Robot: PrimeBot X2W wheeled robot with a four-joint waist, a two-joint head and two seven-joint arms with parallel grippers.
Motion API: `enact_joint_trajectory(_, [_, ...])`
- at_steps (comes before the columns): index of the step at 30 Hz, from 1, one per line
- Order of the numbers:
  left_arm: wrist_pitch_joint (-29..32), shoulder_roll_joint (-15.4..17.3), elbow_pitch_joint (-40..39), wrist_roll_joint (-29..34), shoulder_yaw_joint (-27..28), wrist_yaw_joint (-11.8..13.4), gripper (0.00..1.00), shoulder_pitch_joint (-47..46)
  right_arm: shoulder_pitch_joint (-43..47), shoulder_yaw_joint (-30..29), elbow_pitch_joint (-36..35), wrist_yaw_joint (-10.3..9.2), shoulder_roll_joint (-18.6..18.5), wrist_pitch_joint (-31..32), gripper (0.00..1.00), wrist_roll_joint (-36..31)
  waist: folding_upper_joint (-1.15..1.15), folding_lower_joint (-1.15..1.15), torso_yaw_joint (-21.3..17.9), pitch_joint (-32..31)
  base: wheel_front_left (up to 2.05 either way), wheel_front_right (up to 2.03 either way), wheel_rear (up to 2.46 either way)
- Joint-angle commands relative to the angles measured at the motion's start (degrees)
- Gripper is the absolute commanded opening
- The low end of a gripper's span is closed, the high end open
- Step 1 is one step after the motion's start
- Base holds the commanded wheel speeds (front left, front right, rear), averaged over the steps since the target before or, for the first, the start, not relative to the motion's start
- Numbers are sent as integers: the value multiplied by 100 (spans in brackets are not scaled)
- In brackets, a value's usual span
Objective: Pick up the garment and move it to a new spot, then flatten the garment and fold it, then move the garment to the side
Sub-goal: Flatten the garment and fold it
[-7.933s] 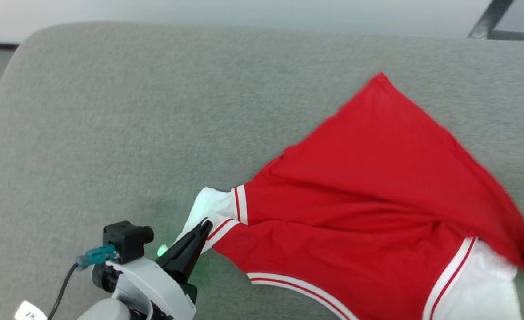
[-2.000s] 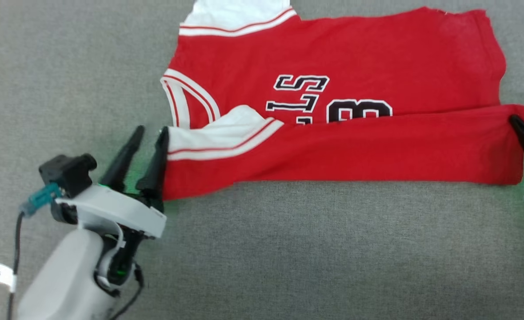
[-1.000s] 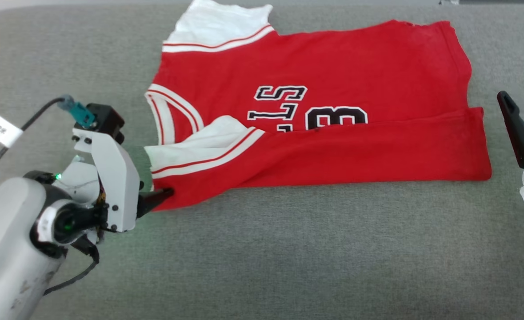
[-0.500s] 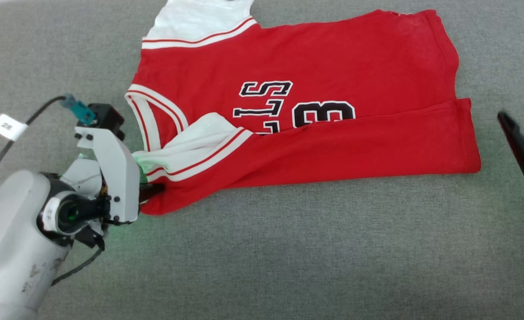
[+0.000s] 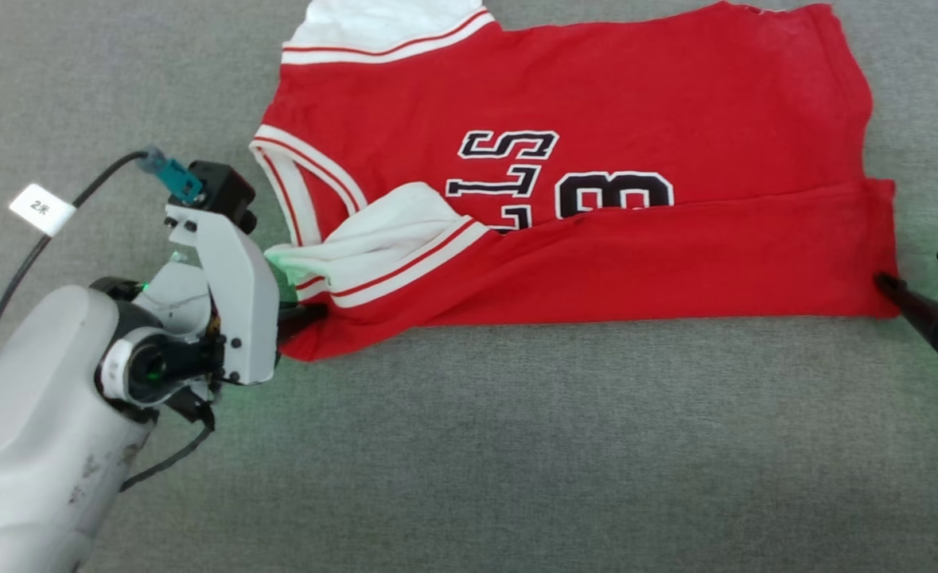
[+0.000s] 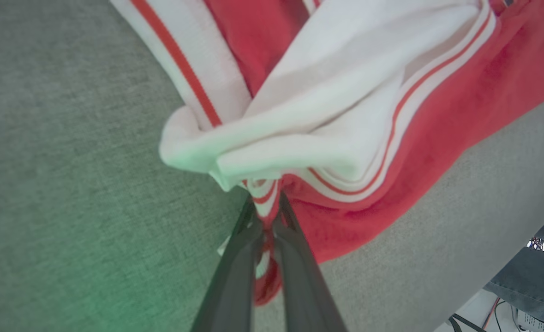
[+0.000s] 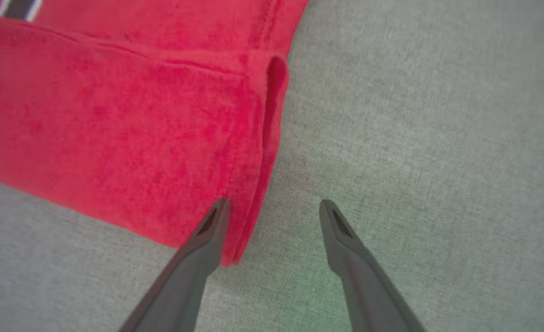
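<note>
– Looking at the near left corner first: what is new with the left gripper [image 5: 309, 312]?

– A second ago its fingers stood open beside the garment [image 5: 596, 119]. Now they are pressed together on its near left corner, just under the folded white sleeve [image 6: 327, 92]. In the left wrist view the striped trim [image 6: 265, 193] is squeezed between them.

– And the right gripper [image 7: 275, 203]?

– A second ago it was well apart from the garment. Now it is at the near right corner, jaws spread wide, holding nothing. One finger [image 7: 207, 230] lies over the red edge, and the other is over the bare grey surface [image 5: 516, 446].

– Where is the garment itself?

– It lies flat on the grey surface. The near side is folded over up to the number [image 5: 612, 195], and the far sleeve [image 5: 381, 24] points away from the robot.

– So what does this mean for the task?

– I think the folding is in progress. The left corner is secured and the right one is not. The right gripper probably must close on its corner before both can lift the near edge together.
</note>
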Motion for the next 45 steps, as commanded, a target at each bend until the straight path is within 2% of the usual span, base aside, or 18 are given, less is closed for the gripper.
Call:
enact_joint_trajectory(1, [-76, -179, 123, 72, -107, -49, 0, 20, -75, 149, 162, -5, -59, 200, 100, 12, 0, 0, 92, 25, 0, 0, 0])
enact_joint_trajectory(2, [-97, -211, 159, 77, -121, -78, 0, 12, -84, 220, 209, -5, -73, 285, 100, 66, 0, 0, 113, 16, 0, 0, 0])
enact_joint_trajectory(3, [-125, -232, 189, 77, -133, -90, 0, 11, -87, 263, 247, -5, -68, 337, 95, 122, 0, 0, 126, 3, 0, 0, 0])
enact_joint_trajectory(4, [-159, -255, 212, 72, -136, -108, 0, 17, -83, 291, 276, -5, -64, 355, 69, 163, 0, 0, 135, -12, 0, 0, 0])
enact_joint_trajectory(5, [-181, -274, 235, 68, -141, -126, 0, 32, -68, 324, 289, -5, -66, 356, 19, 183, 0, 0, 143, -37, 0, 0, 0])
enact_joint_trajectory(6, [-219, -284, 259, 66, -144, -138, 0, 55, -49, 357, 299, -5, -75, 343, 0, 188, 0, 0, 146, -67, 0, 0, 0])
enact_joint_trajectory(15, [-462, -235, 390, -49, -64, -241, 0, 302, 303, 412, 301, -6, -166, 188, 0, 493, 0, 0, 117, -509, 0, 0, 0])
enact_joint_trajectory(21, [-584, -22, 127, -178, 30, -262, 0, 710, 824, 294, 79, -6, -256, 196, 0, 690, 0, 0, 84, -864, 0, 0, 0])
enact_joint_trajectory(29, [-670, 528, -1060, -250, 126, -9, 0, 1656, 1916, -80, -656, -6, -488, 426, 0, 869, 0, 0, 96, -1015, 0, 0, 0])
enact_joint_trajectory(35, [-776, 790, -1911, -233, 203, 275, 0, 2204, 2612, -592, -1304, -5, -395, 505, 2, 711, 0, 0, 134, -971, 0, 0, 0])
enact_joint_trajectory(36, [-804, 809, -1992, -232, 229, 316, 0, 2254, 2675, -675, -1397, -5, -365, 479, 26, 650, 0, 0, 137, -963, 0, 0, 0])
enact_joint_trajectory(38, [-895, 814, -2130, -242, 272, 361, 2, 2339, 2779, -866, -1514, -5, -256, 427, 100, 517, 0, 0, 138, -959, 0, 0, 0])
enact_joint_trajectory(39, [-974, 798, -2193, -263, 320, 376, 33, 2370, 2813, -935, -1562, -5, -198, 437, 100, 457, 0, 0, 141, -961, 0, 0, 0])
enact_joint_trajectory(40, [-1045, 793, -2250, -270, 373, 416, 56, 2399, 2821, -1016, -1622, -5, -142, 431, 100, 393, 0, 0, 144, -963, 0, 0, 0])
enact_joint_trajectory(41, [-1131, 804, -2318, -234, 415, 423, 99, 2418, 2813, -1112, -1691, -5, -76, 387, 100, 360, 0, 0, 146, -966, 0, 0, 0])
enact_joint_trajectory(45, [-1618, 811, -2535, -139, 725, 536, 100, 2503, 2680, -1496, -1916, -6, 259, 108, 100, 110, 0, 0, 147, -952, 0, 0, 0])
